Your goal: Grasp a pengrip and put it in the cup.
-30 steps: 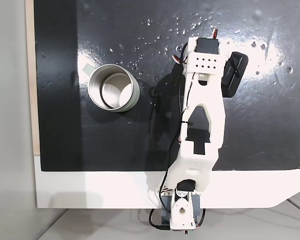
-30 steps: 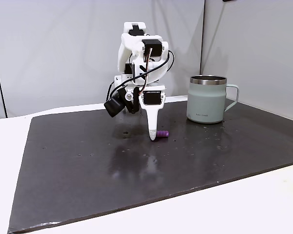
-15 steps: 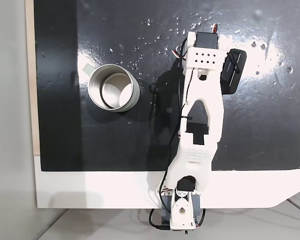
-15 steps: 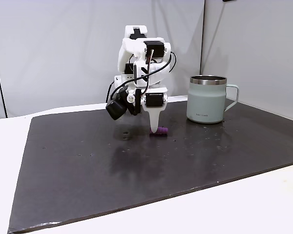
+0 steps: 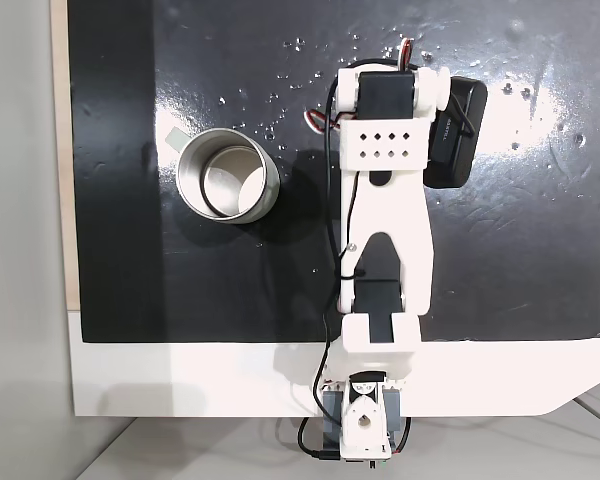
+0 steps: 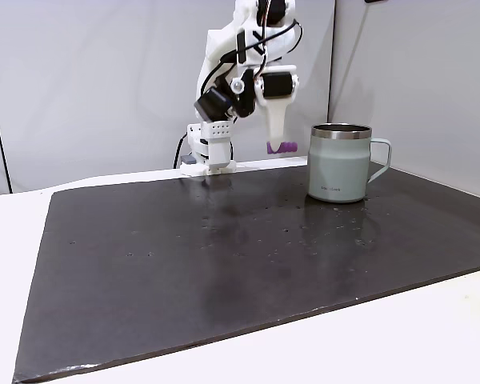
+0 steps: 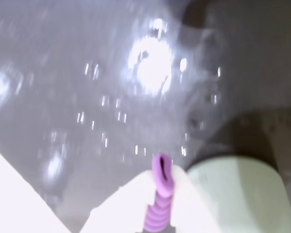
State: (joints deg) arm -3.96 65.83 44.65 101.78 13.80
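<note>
My gripper (image 6: pixel 281 145) is raised well above the dark mat and is shut on the pengrip (image 6: pixel 283 147), a small light-purple ribbed tube that sticks out sideways from the white fingertips. The wrist view shows the pengrip (image 7: pixel 160 196) pinched between the two white fingers (image 7: pixel 123 206). The cup (image 6: pixel 340 162), pale green outside with a shiny metal inside and a handle, stands just right of the held pengrip. From above, the cup (image 5: pixel 228 188) is left of the arm, which hides the gripper and the pengrip. In the wrist view the cup (image 7: pixel 237 194) sits at lower right.
A black mat (image 5: pixel 540 250) covers most of the white table (image 5: pixel 180 380). The arm's base (image 5: pixel 360 425) stands at the table's near edge in the view from above. Grey walls (image 6: pixel 80 80) stand behind the table.
The gripper has lifted the pengrip off the mat and carried it up and toward the cup. The arm has swung toward the cup's side.
</note>
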